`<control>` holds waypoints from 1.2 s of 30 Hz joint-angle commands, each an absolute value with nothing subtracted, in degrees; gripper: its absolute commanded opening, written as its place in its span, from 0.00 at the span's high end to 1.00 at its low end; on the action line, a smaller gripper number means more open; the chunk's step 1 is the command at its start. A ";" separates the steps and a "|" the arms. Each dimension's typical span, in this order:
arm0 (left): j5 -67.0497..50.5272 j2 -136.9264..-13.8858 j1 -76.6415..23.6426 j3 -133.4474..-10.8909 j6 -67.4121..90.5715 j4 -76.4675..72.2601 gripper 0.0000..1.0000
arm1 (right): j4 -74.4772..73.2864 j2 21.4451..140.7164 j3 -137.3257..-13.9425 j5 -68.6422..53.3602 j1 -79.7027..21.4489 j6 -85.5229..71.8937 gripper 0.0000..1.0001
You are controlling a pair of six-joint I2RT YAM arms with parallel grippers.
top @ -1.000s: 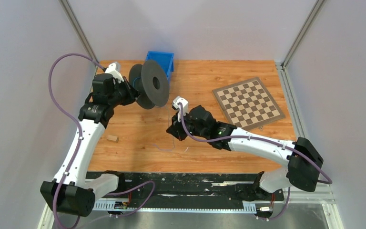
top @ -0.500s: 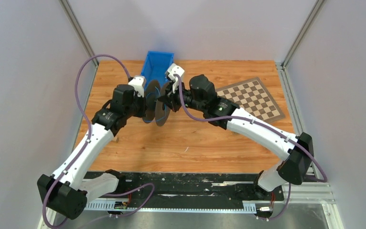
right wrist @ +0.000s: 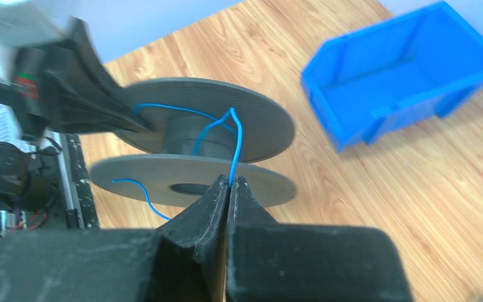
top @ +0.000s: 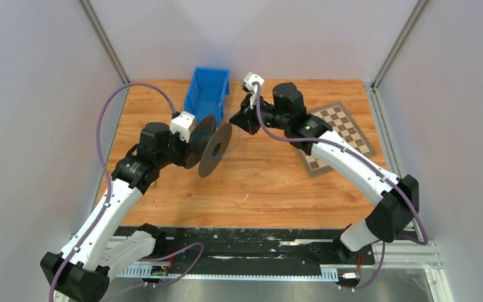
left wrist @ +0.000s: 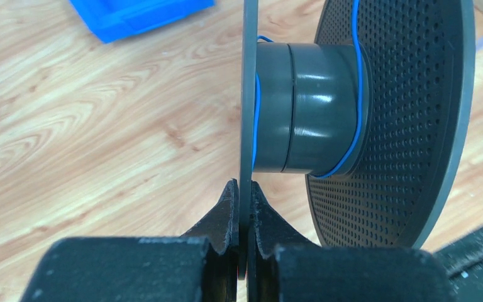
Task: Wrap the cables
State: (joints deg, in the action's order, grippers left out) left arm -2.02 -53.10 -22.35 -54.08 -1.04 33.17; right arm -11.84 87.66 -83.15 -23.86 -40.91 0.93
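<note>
Cables (right wrist: 235, 141): one thin blue wire, partly wound on the grey middle of the black spool (left wrist: 305, 107). Up off the worktop (top: 258, 182), a bit left of the middle of the top view. Loose end curling out at the lower left of the right wrist view.

Right fingers (right wrist: 221, 198) shut tight on the wire, just up and to the right of the spool in the top view. Left fingers (left wrist: 229, 211) shut on the thin edge of the near spool plate, holding the whole spool in the air.

To wind well:
- Hold the wire a little tight, not floppy and not yanked.
- Bring it round the middle part, between the two plates, never over a rim.
- Lay each turn next to the last one.
- Hold the spool steady with the left fingers, or turn it slowly.
- Mind that pinch on the thin plate, likely to slip with a hard pull.
- Steer away from the blue bin (top: 207, 94).
</note>
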 commanded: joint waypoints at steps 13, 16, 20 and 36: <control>-22.22 -49.26 -21.18 -71.68 14.83 41.10 1.00 | -10.68 79.24 -68.12 -30.80 -34.55 10.96 1.00; -24.64 -48.43 -19.72 -72.31 21.66 37.81 1.00 | -7.67 77.81 -65.00 -32.07 -34.54 6.51 0.97; -25.26 -47.28 -18.86 -71.94 28.79 33.51 1.00 | 3.66 74.29 -57.55 -35.69 -34.59 -1.57 0.93; -21.51 -43.82 -18.81 -66.90 42.23 22.10 1.00 | 35.48 75.25 -41.57 -35.85 -38.13 -20.45 0.98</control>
